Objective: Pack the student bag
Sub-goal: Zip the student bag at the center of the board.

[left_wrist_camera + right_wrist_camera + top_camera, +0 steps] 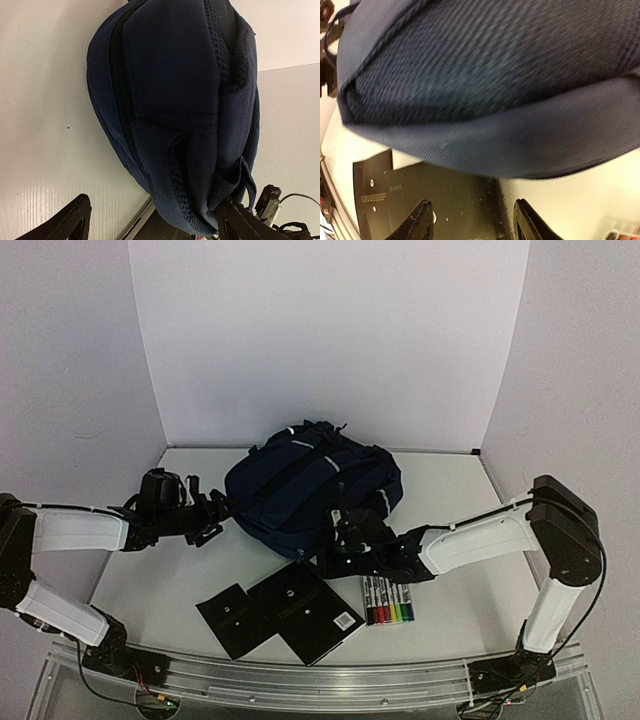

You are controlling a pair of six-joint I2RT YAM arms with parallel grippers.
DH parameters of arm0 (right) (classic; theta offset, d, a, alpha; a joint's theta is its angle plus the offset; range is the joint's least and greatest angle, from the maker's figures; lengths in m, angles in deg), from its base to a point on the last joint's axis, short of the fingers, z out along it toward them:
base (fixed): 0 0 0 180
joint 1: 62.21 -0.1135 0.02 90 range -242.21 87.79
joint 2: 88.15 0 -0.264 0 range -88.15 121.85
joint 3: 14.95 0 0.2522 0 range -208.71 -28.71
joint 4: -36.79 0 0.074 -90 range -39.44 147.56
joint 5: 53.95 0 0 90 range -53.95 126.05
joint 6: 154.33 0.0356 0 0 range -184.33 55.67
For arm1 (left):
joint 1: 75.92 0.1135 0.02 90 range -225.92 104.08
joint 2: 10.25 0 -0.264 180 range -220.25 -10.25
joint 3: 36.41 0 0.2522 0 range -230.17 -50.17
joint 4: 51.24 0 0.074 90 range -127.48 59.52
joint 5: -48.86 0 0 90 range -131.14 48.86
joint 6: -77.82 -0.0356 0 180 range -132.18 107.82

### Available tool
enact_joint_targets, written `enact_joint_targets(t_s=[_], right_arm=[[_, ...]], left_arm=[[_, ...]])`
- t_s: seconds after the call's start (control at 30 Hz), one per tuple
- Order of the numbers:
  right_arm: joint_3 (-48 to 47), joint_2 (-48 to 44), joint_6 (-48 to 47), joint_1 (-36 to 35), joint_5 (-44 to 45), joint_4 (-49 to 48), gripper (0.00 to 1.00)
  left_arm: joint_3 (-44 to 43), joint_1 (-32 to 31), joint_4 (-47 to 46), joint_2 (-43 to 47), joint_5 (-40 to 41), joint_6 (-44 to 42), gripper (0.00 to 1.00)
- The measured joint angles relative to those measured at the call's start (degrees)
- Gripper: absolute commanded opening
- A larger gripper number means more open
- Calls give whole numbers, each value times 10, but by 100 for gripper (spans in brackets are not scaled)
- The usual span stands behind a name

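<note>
Light: bright, even, from overhead; white walls (330, 340) tinted lilac.
Shadows: soft, thin, under the bag (310, 495).
Blur: right wrist view smeared over the fabric.
Focus: left wrist view crisp.
Edges: near rail (300, 680) bows.

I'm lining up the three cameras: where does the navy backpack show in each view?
Top external: the student bag lies mid-table, between the arms.
Left wrist: the bag fills the centre and right, zipper running down it.
Right wrist: the bag fills the upper half, blurred.
Landmark: black notebooks on the table beside the bag, also in the right wrist view.
</note>
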Motion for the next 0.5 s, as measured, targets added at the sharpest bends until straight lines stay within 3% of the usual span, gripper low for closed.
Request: enact_joint_targets(t_s=[0.5], right_arm=[[-58, 68, -23, -10, 6, -9, 43]], left_arm=[[18, -20, -88, -31, -25, 40, 77]])
